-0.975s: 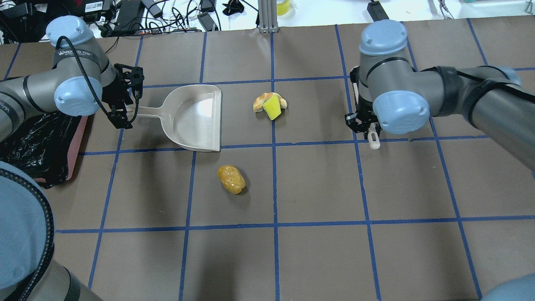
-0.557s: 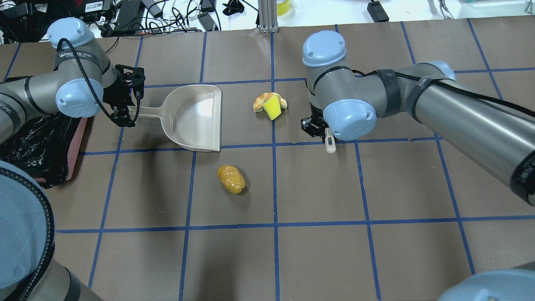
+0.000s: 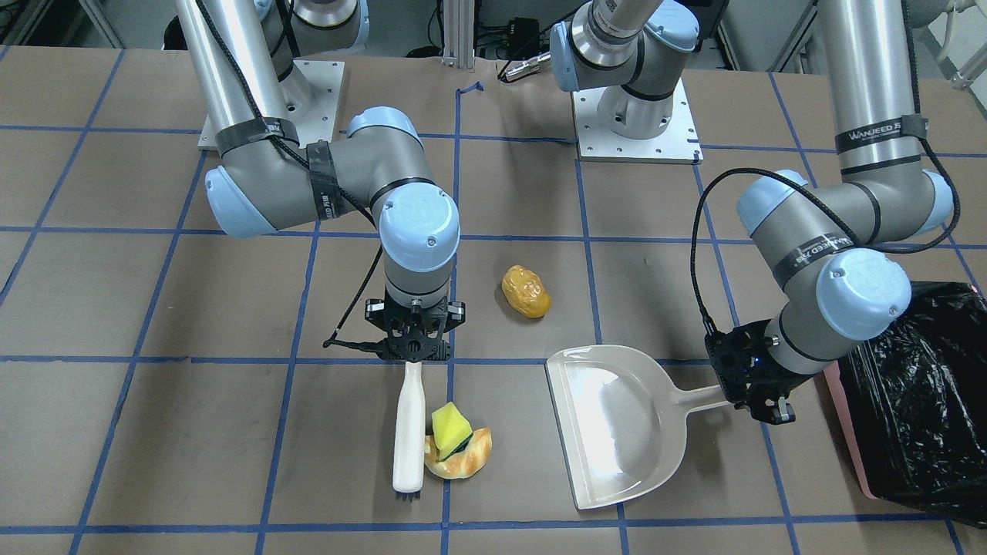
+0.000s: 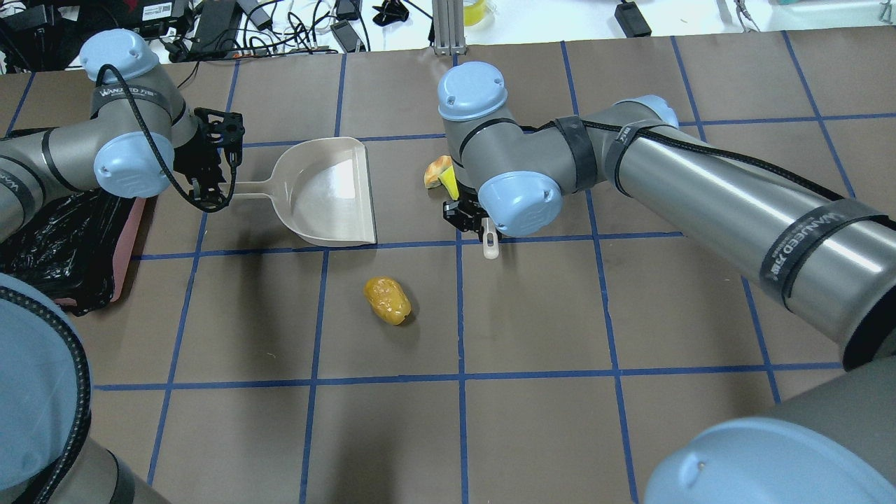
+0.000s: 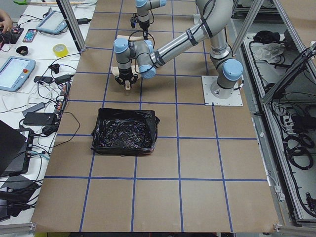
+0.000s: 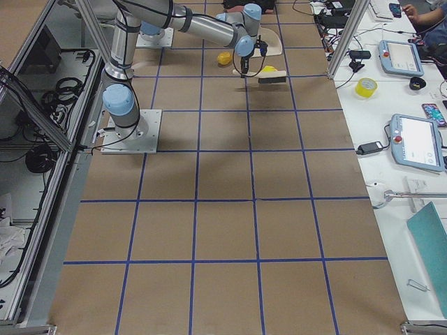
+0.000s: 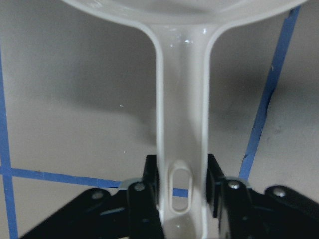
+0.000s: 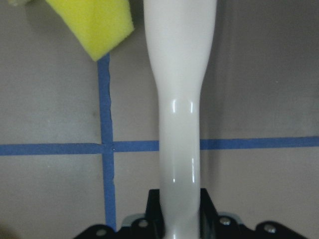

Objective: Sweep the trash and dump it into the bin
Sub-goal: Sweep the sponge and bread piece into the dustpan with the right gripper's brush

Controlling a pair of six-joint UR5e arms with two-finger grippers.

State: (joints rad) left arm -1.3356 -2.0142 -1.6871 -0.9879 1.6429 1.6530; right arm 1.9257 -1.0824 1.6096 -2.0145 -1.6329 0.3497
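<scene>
The left gripper (image 3: 759, 395) is closed tight on the end of the dustpan (image 3: 617, 420) handle. The right gripper (image 3: 416, 351) is clamped on the brush (image 3: 409, 424) handle. The brush lies right beside the sponge (image 3: 449, 426), which rests on the bread piece (image 3: 465, 456). The potato-like lump (image 3: 527, 291) sits apart on the table (image 3: 154, 432). The black-lined pink bin (image 3: 847, 435) stands just beyond the left gripper.

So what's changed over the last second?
The right claw, shut on the brush, swung across toward the robot's left, so the brush now lies right beside the sponge wedge and bread piece. The left claw closed on the handle of the dustpan, which barely turned. The potato-like lump stayed put.
</scene>
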